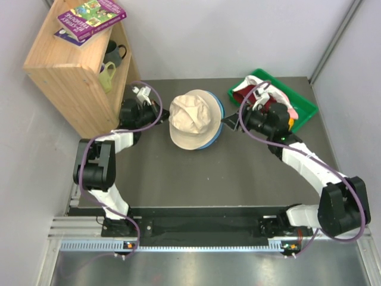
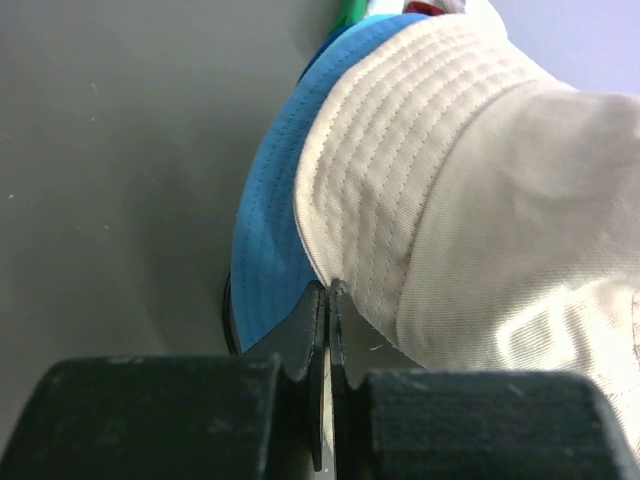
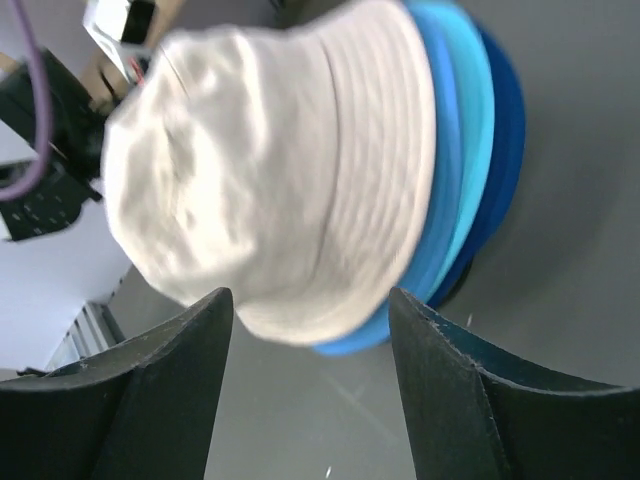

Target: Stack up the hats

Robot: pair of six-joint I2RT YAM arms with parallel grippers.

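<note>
Because the left gripper [image 2: 328,300] is pressed together right at the brim of the beige hat [image 1: 191,118] lying on the blue hats [image 3: 470,150], and the right gripper [image 3: 310,300] is spread nearby, you could drag it off if cloth is caught.

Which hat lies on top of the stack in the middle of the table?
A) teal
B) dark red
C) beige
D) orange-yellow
C: the beige hat sits uppermost, with the brims of the blue hats showing beneath it.
</note>
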